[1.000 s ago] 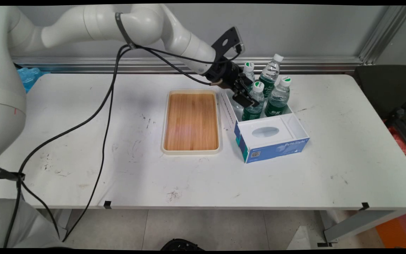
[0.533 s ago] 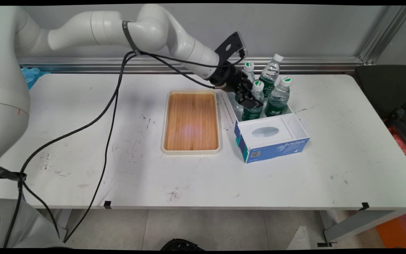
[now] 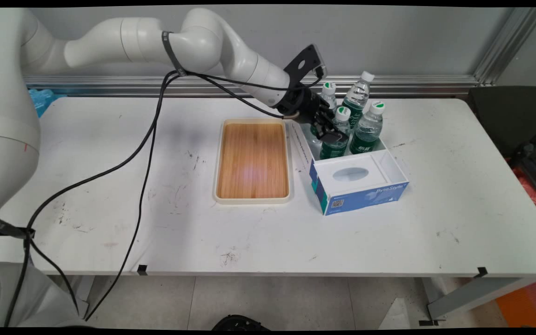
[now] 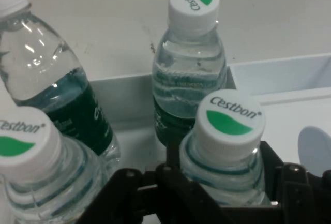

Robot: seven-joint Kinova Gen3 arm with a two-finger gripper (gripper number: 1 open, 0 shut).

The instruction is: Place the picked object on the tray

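Hand (image 4: 225, 182) clenched round neck of front-left bottle (image 4: 227, 146) in open white box (image 3: 391, 165) at surface (image 3: 110, 186) center-right; box's left wall close by, three other bottles (image 4: 189, 63) crowd behind & beside. Wooden tray (image 3: 252, 160) just left of box, apart; tissue pack w/ oval slot (image 3: 351, 174) fills box front. Arm reaches from upper left, tilted down-right, cables hanging.

4 bottles (image 3: 366, 130) in box (image 3: 365, 188)

Four water bottles (image 3: 368, 128), one wooden tray (image 3: 252, 160), one opened blue-and-white box (image 3: 358, 179), one table (image 3: 268, 232).
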